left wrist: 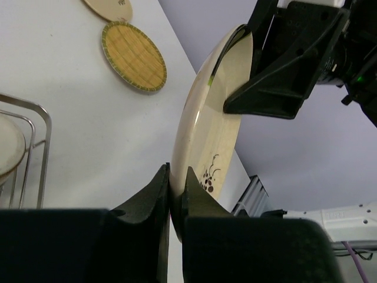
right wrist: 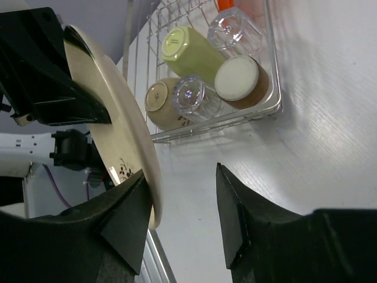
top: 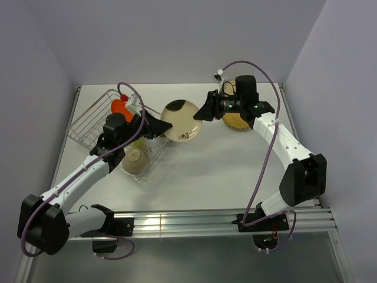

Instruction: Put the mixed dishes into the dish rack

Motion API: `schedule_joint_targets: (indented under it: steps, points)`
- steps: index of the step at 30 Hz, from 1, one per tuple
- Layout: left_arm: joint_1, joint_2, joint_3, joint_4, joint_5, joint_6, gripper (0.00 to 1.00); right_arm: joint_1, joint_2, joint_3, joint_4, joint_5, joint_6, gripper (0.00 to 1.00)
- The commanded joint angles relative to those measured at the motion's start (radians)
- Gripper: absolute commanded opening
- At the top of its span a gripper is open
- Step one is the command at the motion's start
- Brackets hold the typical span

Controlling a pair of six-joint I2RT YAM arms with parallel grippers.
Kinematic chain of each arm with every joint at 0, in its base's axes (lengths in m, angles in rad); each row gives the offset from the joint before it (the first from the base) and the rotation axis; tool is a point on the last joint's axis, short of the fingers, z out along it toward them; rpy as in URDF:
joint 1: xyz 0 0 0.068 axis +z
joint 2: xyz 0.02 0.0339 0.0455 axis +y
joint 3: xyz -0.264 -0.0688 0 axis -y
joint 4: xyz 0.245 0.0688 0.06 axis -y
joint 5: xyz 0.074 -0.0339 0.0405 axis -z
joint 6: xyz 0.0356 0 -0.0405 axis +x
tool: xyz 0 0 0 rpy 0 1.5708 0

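Note:
A cream patterned plate (top: 181, 121) is held roughly flat above the table between both arms. My left gripper (top: 163, 127) is shut on its left rim; in the left wrist view both fingers (left wrist: 159, 194) pinch the plate (left wrist: 212, 130). My right gripper (top: 203, 112) is open at the opposite rim: in the right wrist view (right wrist: 182, 206) one finger touches the plate (right wrist: 112, 124) and the other stands well apart. The dish rack (top: 88, 121) at left holds the orange plate (top: 121, 107), a pale yellow mug (right wrist: 191, 56), two clear glasses (right wrist: 235, 29) and a bowl (right wrist: 160, 97).
A tan woven-look plate (left wrist: 134, 57) lies flat on the table under my right arm, also in the top view (top: 238, 122). Another cream plate (left wrist: 109, 7) lies beyond it. A brown cup with a cream base (right wrist: 241, 82) lies in the rack's corner.

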Motion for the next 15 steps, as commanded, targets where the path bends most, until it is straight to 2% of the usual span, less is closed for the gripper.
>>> schedule_joint_targets:
  steps: [1,6,9,12,15]
  points:
    - [-0.008,-0.048,-0.027,0.066,0.060,0.006,0.00,0.024,0.002,0.065,0.038,-0.068,-0.066,0.54]
    - [-0.008,-0.063,-0.050,0.076,0.067,0.001,0.00,0.060,0.023,0.093,0.044,-0.163,-0.137,0.51]
    - [-0.008,-0.070,-0.050,0.065,0.067,0.011,0.00,0.077,0.040,0.118,0.021,-0.194,-0.164,0.45]
    - [-0.006,-0.077,-0.045,0.048,0.055,0.026,0.00,0.090,0.060,0.139,-0.023,-0.209,-0.192,0.29]
    - [-0.001,-0.085,-0.044,0.043,0.053,0.035,0.00,0.099,0.078,0.160,-0.077,-0.209,-0.226,0.19]
